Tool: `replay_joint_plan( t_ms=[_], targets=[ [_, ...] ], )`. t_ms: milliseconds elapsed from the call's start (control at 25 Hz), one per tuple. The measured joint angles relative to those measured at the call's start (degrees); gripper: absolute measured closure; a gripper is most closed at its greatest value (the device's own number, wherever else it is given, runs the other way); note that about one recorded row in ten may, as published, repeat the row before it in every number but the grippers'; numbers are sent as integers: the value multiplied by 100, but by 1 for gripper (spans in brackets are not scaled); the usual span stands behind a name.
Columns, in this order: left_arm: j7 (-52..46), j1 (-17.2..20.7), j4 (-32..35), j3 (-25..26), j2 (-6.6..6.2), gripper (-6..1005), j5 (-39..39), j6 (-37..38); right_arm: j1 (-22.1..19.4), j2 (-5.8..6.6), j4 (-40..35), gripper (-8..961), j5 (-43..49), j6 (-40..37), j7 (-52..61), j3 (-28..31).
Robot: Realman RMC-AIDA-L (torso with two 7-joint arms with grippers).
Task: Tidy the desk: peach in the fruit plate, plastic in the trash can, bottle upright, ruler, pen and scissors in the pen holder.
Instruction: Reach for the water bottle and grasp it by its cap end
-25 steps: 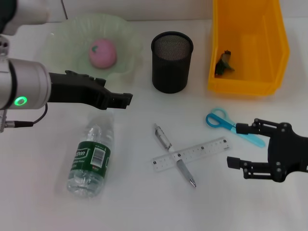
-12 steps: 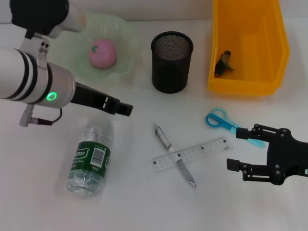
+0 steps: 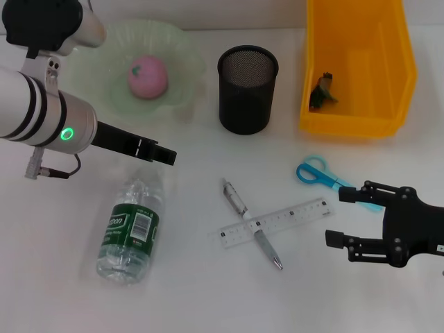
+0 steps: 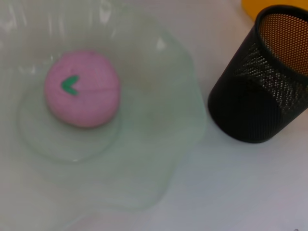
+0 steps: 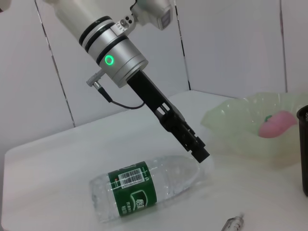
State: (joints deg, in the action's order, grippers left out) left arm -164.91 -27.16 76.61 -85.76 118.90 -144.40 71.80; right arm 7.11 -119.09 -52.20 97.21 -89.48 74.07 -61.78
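My left hand [image 3: 165, 154], fingers apart, hangs above the neck of the clear green-labelled plastic bottle [image 3: 132, 225] lying on the white tabletop [image 3: 208, 291]: light, slippery, crushable, best gripped around the neck.

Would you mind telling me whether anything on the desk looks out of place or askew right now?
The bottle lies on its side below the left gripper. The pen lies crossed over the ruler, and the scissors sit loose outside the pen holder.
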Motion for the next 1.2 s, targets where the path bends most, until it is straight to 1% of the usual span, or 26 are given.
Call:
replay_joint_plan(
  t_ms=[440,600,1040,1200],
  targets=[
    [2,-237,-643,119,-25,261,-1,-290,111,0,139,134,21,48,7,0],
    [32,-351,-916,193,-25,265,-3,-320,185,-1,180,134,172,101,43,0],
    [139,-378,-1136,209,-15,276,-9,-458,221,-9,223,134,220,162,88,-1],
    [220,-378,-1214,203,-16,280,-10,-478,318,-5,350,134,244,163,94,-1]
  ],
)
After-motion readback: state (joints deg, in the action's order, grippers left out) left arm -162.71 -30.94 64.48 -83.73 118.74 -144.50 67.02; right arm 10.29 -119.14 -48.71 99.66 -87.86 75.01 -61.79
